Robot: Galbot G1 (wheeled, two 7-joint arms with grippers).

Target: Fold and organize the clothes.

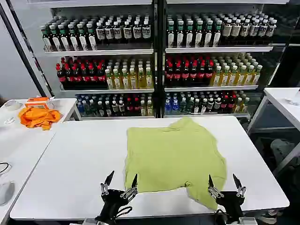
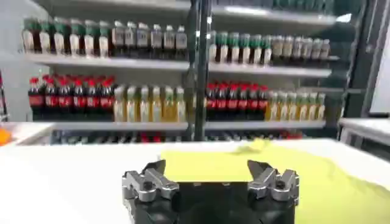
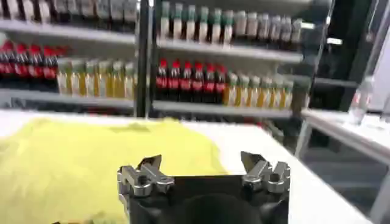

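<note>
A lime yellow-green short-sleeved cotton T-shirt (image 1: 174, 157) lies spread flat on a white rectangular tabletop (image 1: 79, 159), slightly toward three o'clock of its centre, plain face up, collar pointing to three o'clock; the left gripper (image 1: 120, 183) hovers at the six o'clock edge, fingers spread wide, just beside the shirt's near left corner; the right gripper (image 1: 226, 183) hovers likewise with fingers spread, above the shirt's near right sleeve; a crumpled bright orange cloth (image 1: 39, 117) rests on a separate side table at ten o'clock; shelves of bottled drinks (image 1: 154, 65) stand at twelve o'clock.
</note>
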